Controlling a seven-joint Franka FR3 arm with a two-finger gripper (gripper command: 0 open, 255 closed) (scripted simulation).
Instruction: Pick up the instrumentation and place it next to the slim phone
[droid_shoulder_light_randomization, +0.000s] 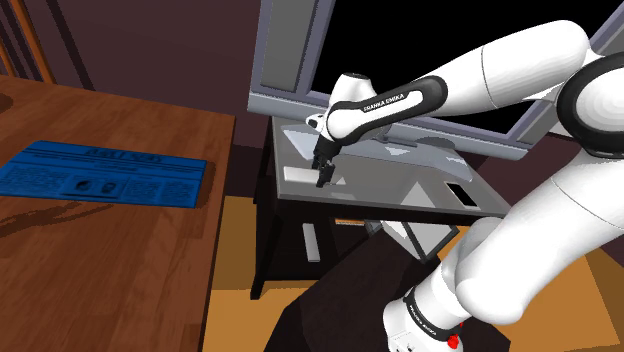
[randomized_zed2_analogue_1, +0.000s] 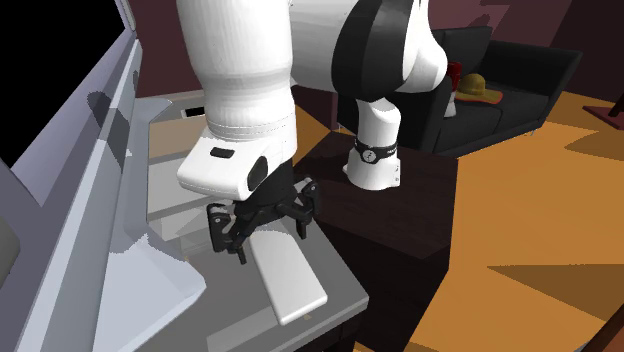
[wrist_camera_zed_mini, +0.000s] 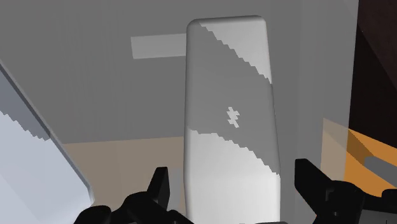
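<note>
The black gripper (randomized_zed2_analogue_1: 270, 243) hangs over the grey table (droid_shoulder_light_randomization: 400, 185), fingers spread wide to either side of the flat white instrument (randomized_zed2_analogue_1: 288, 275) without touching it. In the shoulder view the slim phone (droid_shoulder_light_randomization: 462, 195) lies at the gripper's three o'clock, well apart.

Dark maroon wall (droid_shoulder_light_randomization: 170, 45), grey-framed television (droid_shoulder_light_randomization: 285, 50) with a black screen, grey-topped side table (droid_shoulder_light_randomization: 400, 185) on a dark frame below it, brown wooden table (droid_shoulder_light_randomization: 130, 110) at shoulder view's left, orange-tan floor (droid_shoulder_light_randomization: 232, 290), black sofa (randomized_zed2_analogue_1: 520, 85).
</note>
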